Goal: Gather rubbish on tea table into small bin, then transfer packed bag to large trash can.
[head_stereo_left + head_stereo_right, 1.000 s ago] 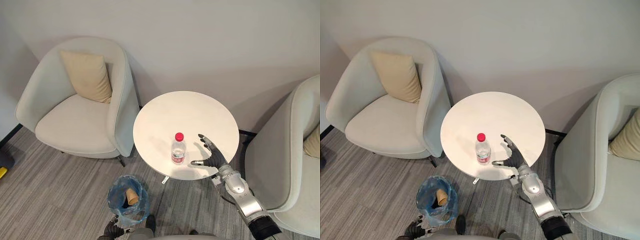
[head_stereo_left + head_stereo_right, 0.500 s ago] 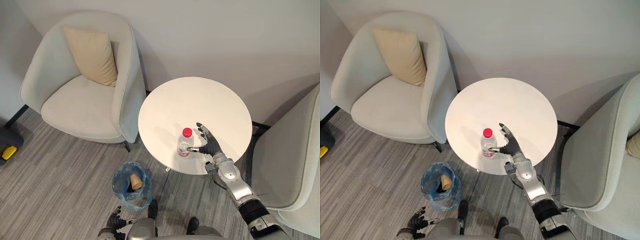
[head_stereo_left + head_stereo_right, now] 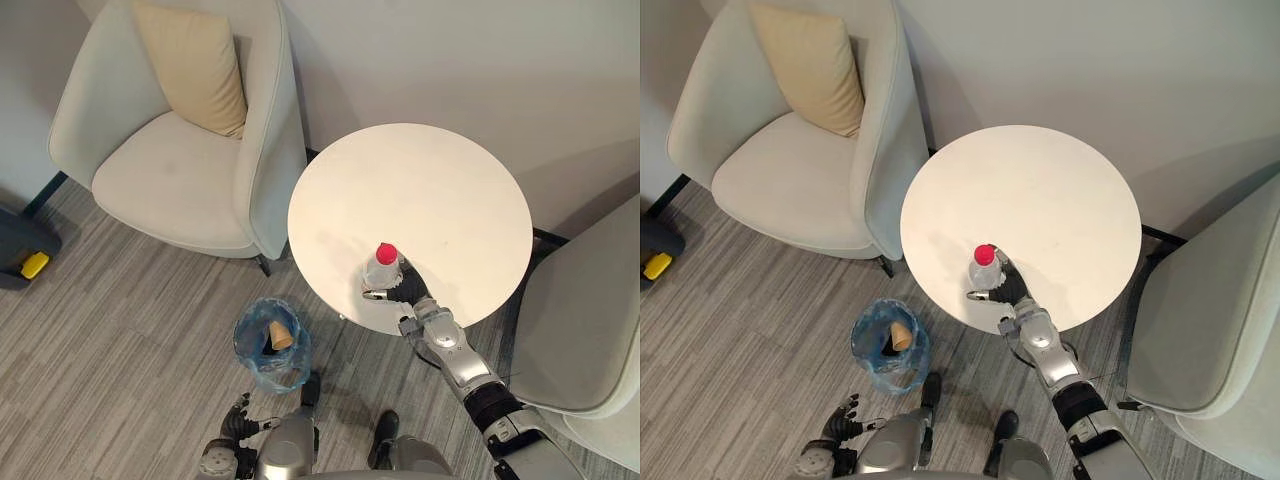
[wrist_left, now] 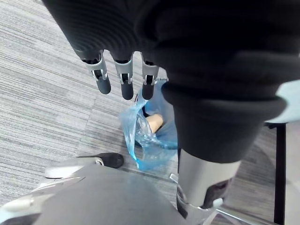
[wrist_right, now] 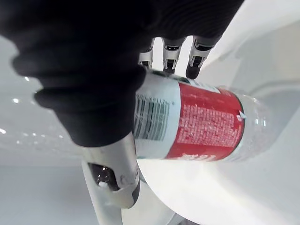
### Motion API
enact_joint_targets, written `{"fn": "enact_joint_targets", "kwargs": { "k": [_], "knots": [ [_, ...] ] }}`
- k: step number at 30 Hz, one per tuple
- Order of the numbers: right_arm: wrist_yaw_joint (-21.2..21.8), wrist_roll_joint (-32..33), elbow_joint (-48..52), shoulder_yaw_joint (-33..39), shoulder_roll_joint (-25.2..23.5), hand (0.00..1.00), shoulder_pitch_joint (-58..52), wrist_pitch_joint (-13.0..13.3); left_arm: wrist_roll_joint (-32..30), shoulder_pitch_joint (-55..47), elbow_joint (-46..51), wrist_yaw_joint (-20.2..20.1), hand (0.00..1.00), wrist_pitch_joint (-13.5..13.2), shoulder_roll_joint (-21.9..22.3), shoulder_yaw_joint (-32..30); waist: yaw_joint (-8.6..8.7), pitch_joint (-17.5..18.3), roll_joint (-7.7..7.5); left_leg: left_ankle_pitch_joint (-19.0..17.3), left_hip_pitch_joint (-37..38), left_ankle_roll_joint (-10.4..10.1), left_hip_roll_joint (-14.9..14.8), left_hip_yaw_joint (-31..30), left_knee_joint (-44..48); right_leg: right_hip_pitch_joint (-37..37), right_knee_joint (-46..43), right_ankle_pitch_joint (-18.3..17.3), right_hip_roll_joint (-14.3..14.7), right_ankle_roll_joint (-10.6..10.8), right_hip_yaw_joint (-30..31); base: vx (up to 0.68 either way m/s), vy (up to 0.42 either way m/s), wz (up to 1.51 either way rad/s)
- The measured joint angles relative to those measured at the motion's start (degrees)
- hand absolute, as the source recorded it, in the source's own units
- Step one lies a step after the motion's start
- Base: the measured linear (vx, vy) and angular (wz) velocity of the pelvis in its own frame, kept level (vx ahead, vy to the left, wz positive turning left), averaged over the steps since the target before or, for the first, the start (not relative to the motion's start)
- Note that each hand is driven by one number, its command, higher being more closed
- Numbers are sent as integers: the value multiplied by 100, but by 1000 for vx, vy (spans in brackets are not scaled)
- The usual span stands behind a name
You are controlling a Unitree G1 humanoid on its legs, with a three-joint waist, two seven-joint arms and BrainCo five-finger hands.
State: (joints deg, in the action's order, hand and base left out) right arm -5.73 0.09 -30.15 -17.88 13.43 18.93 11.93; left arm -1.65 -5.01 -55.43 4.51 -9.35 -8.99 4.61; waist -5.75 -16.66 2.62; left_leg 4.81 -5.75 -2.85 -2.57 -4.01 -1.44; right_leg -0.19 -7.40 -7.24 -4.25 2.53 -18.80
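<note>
Reaching round bottle [image 3: 381, 268] on table with open right robot hand [image 3: 407, 293]; next, probably lifting it across to bin [image 3: 272, 342] at hand's left

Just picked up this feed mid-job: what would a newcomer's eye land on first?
The right hand reaching, still open, round the red-capped bottle, upright near the front edge of the round white table. On the floor beside the table, the small bin, lined in blue, holds a paper cup; the left hand hangs open near it.
</note>
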Motion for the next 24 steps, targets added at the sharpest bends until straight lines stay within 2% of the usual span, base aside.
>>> {"fn": "enact_joint_targets", "kwargs": {
  "k": [3,4,13,16,24],
  "knots": [
    [-56,-10,-1,-2,-80,0,13,0,0,1,44,20,0,5,1,5,5,-51,20,0,-55,0,13,-29,35,-33,-23,-3,-12,-1,-9,-14,-7,4],
    [-59,-12,-8,-4,-83,100,14,0,0,1,52,52,0,5,1,10,1,-64,23,0,-60,0,16,-33,36,-36,-27,-6,-14,-4,-9,0,0,0],
    [-82,-19,-224,-12,-174,100,165,-2,1,8,84,62,0,4,2,21,-34,-75,25,0,-140,0,16,-41,74,-127,-88,-27,-22,-11,-7,0,0,0],
    [-97,-16,-237,-10,-172,100,177,-3,2,79,85,61,0,7,21,31,-123,-131,48,0,-140,0,15,-44,86,-126,-101,-28,-23,-12,-6,0,0,0],
    [-182,-11,-78,18,-177,100,140,-5,1,121,85,62,0,13,28,29,-126,-150,48,0,-136,0,36,-46,90,-126,-124,-34,-50,-12,2,0,0,0]
  ]
}}
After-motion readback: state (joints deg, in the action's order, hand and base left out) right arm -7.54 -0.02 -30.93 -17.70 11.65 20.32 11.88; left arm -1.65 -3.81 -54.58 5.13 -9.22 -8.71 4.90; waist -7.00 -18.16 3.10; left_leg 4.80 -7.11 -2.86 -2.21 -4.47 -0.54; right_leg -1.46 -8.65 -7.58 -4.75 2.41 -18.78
